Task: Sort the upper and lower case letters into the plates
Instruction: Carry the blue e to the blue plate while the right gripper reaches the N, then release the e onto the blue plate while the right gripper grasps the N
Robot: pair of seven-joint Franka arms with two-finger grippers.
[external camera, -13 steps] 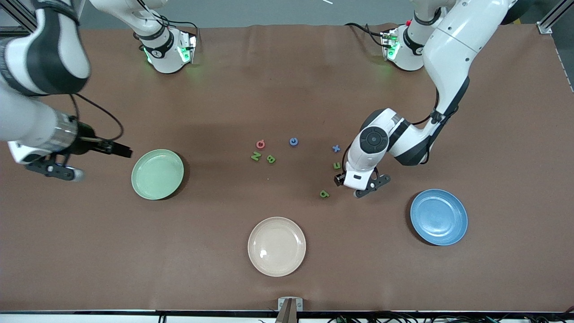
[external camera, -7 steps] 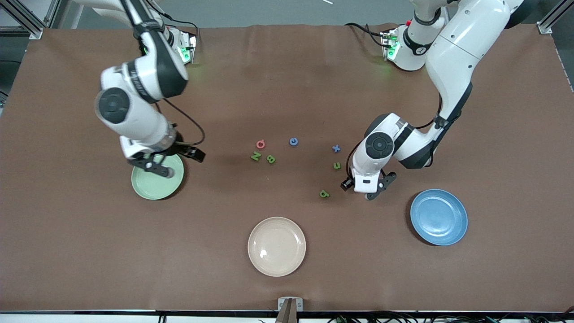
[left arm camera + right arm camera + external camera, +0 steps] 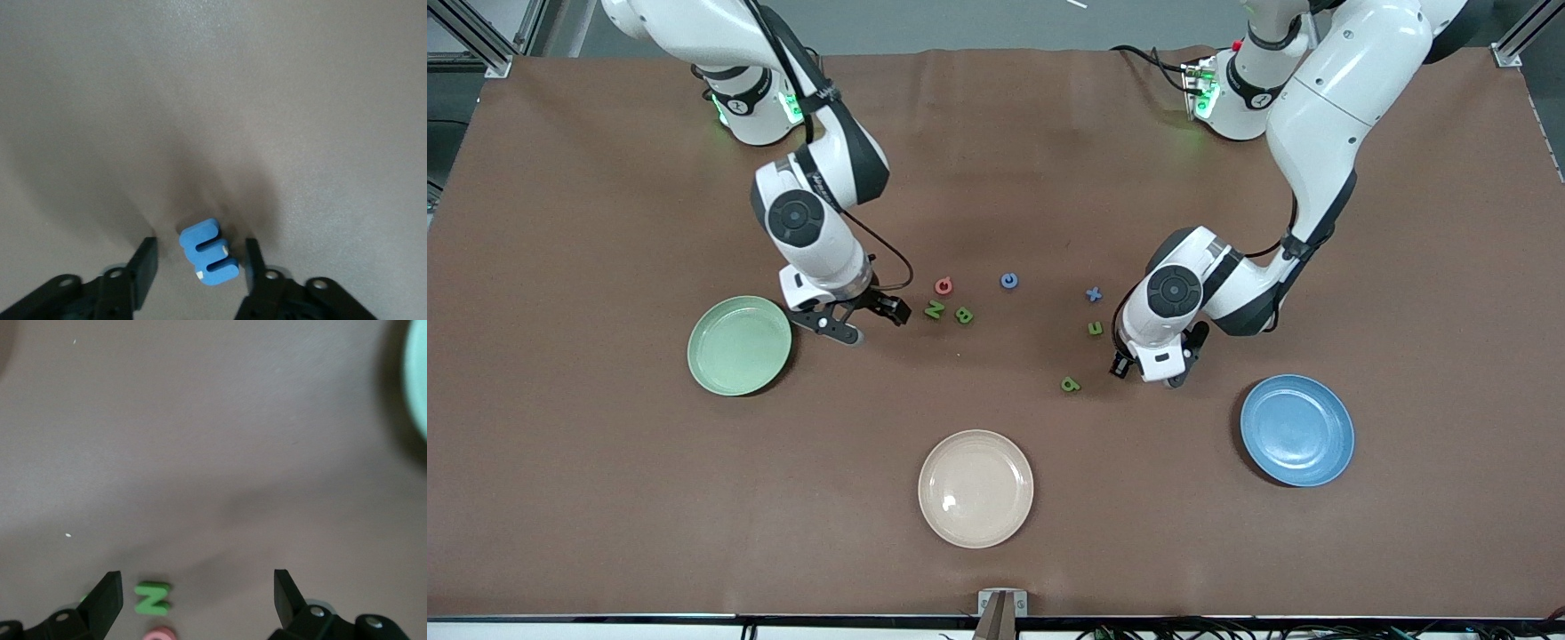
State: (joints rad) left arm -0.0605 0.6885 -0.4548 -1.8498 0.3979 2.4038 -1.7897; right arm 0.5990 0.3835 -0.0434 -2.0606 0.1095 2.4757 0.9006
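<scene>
Nearest the front camera we see a cream-beige plate [image 3: 975, 533], empty. Farther from it, toward the left arm's end of the table [image 3: 605, 498], lies the blue plate [image 3: 1296, 471], also empty. A small green letter [image 3: 1070, 384] lies on the table farther still, and just beside it the left end effector [image 3: 1158, 373] is down at the table. The left wrist view shows its fingers [image 3: 143, 263] apart on either side of a blue letter [image 3: 209, 253] that lies flat, with a clear gap on one side, so nothing is clamped. Toward the right arm's end sits the empty mint green plate [image 3: 739, 345]. The right end effector [image 3: 876, 324] hangs over the table between that plate and a green N [image 3: 934, 309], its fingers spread wide and empty. A green B [image 3: 964, 315], a pink letter [image 3: 943, 285], a blue c [image 3: 1008, 281], a blue x [image 3: 1093, 293] and one more green letter [image 3: 1096, 328] lie loose in mid-table.
</scene>
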